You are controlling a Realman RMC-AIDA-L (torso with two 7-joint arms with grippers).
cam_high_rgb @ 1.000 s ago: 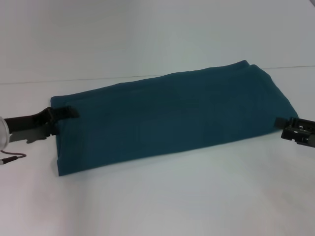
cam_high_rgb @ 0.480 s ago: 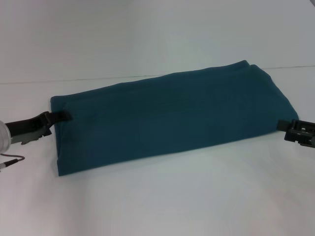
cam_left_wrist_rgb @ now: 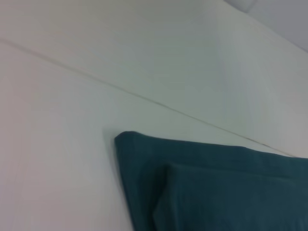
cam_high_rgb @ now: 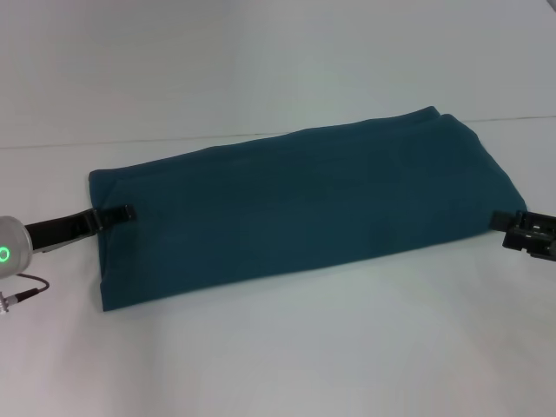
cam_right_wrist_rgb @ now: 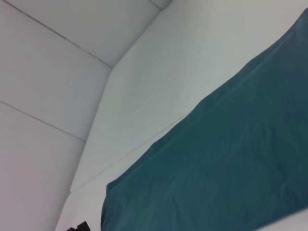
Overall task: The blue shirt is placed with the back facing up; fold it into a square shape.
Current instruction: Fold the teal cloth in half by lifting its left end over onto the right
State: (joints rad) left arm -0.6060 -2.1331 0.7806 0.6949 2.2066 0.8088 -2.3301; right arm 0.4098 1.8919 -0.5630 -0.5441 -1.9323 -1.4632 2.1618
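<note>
Even, diffuse overhead light, fairly bright, no glare. White tabletop looks flat, slightly washed out. Shirt throws only a thin soft shadow along its near edge in head view. Head view soft overall, fine cloth texture lost. Left wrist view is blurry, shirt edges smeared, faint shadow beside the fold. Right wrist view also soft, shirt weave barely readable, corners slightly darker.

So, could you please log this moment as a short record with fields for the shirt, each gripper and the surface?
shirt: blue shirt folded into a long band, lying flat, plain side up
left gripper: left gripper low at the band's left end, tip on the cloth
right gripper: right gripper at the band's right end
surface: white table
</note>
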